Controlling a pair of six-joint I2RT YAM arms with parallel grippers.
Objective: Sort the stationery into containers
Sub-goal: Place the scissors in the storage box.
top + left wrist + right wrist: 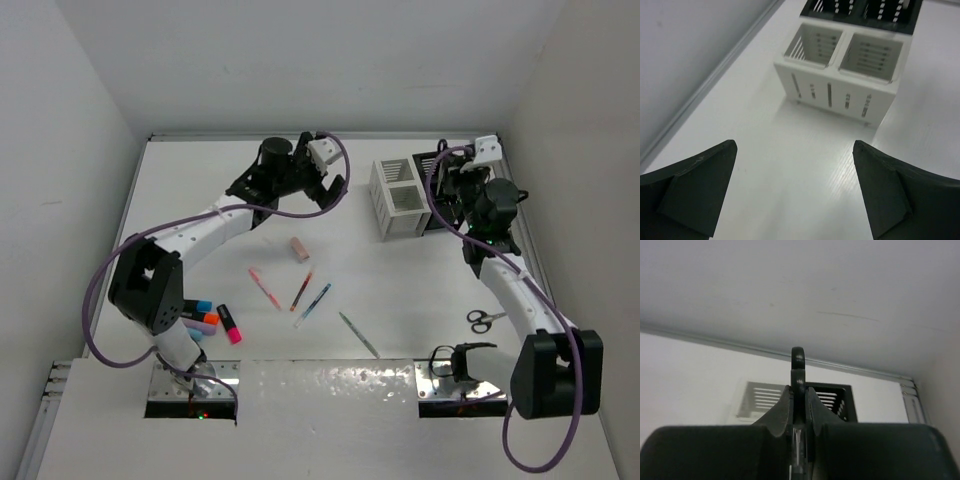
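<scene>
Highlighters (207, 318): a coloured cluster on the table (400, 285), well behind the left fingers, near that arm's base.
Pink pen (265, 288): flat on the table, short of the left fingers and apart from them.
Eraser (299, 249): a pink block near the left fingers, on their base-ward side, not touched.
Red pen (302, 290): just beside the pink pen, farther from the left fingers than the eraser.
Blue pen (313, 305): next to the red pen, lying at a slant.
Left gripper (320, 198) (794, 150): fingers spread wide with nothing between them, held over bare table.
Grey pen (358, 335): alone, well apart from both sets of fingers.
White organiser (400, 195) (840, 95): upright, straight ahead of the left fingers and clear of them; both compartments seen in the left wrist view look empty.
Black organiser (857, 25) (832, 396): touching the white one on its far side as seen from the left fingers, and directly beyond the right fingertips.
Right gripper (442, 190) (799, 390): fingers clamped on a thin dark item (798, 365) whose rounded end sticks out past the tips; what the item is cannot be told.
Scissors (485, 320): flat on the table, well behind the right fingers, beside that forearm.
</scene>
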